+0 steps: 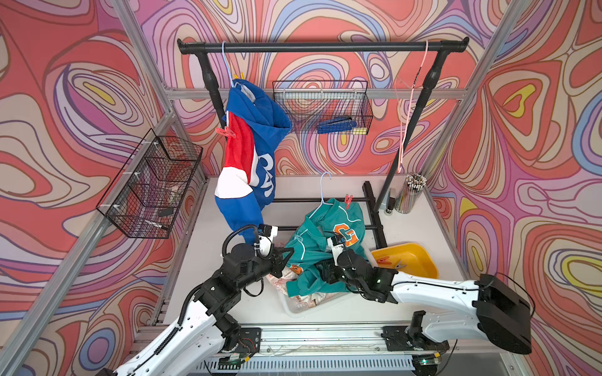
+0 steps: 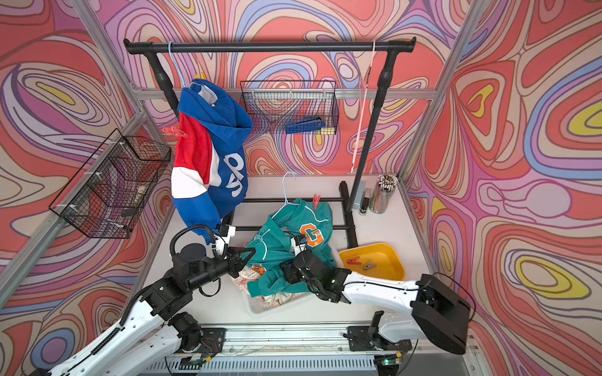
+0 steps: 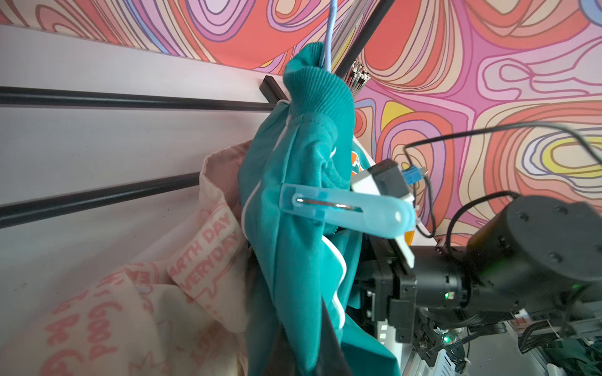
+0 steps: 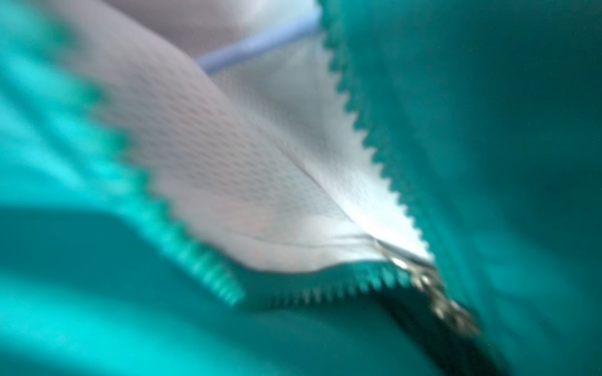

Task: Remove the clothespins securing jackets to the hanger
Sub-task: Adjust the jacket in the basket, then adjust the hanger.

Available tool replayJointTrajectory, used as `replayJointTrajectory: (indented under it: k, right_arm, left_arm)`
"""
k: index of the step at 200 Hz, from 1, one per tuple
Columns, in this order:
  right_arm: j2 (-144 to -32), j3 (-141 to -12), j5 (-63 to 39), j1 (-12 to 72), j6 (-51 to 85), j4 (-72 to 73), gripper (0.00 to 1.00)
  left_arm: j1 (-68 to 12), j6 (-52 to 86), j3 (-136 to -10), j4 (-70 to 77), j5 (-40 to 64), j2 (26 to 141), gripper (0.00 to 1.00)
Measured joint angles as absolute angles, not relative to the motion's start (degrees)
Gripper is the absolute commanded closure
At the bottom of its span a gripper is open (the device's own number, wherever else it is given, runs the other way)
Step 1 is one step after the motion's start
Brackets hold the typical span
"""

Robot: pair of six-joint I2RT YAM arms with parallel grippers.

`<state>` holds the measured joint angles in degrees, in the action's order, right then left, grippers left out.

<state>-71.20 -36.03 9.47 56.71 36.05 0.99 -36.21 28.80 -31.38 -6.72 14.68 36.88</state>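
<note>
**A:** Ground: white table (image 1: 407, 228), swirl-patterned walls. First lot?

**B:** Teal jacket (image 1: 325, 221), heaped in a clear tub on the table. The left claw (image 1: 286, 255) is pinched tight on a fold of it.

**A:** Pins on it?

**B:** Light blue clothespin (image 3: 345, 211), clipped to the fabric just ahead of that claw. Red clothespin (image 1: 348, 201) on the collar, well beyond both claws.

**A:** Right claw?

**B:** The right claw (image 1: 323, 271) is buried in the teal jacket by its open zipper; partly open and spreading. Pink-and-cream jacket (image 1: 285, 276), just beside the left claw.
</note>
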Motion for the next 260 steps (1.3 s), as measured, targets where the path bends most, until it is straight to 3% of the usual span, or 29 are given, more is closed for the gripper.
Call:
replayJointTrajectory:
  k: [50,105,148,201,242,260]
  right_arm:
    - [-60.1,-51.3,3.6,46.7,29.1,-13.6,0.11]
    - [-65.0,-63.0,-2.5,40.8,23.8,-16.5,0.12]
    - [-76.8,-67.3,-7.2,36.5,23.0,-12.6,0.29]
    - [-82.5,-72.0,-11.8,36.1,22.6,-9.6,0.40]
    - [-84.1,-73.6,-14.2,36.1,22.5,-7.6,0.68]
    - [-84.7,-73.6,-14.6,36.0,22.7,-7.3,0.86]
  left_arm:
    - [-36.4,28.9,-31.4,-8.2,12.8,35.9,1.00]
    - [-36.4,28.9,-31.5,-10.5,12.8,34.2,1.00]
    - [-36.4,28.9,-31.5,-10.7,13.1,34.4,1.00]
    - [-36.5,28.9,-31.5,-10.6,13.5,35.3,1.00]
    - [-36.8,28.9,-31.5,-10.8,13.4,35.0,1.00]
    - [-36.8,28.9,-31.6,-11.3,13.3,34.9,1.00]
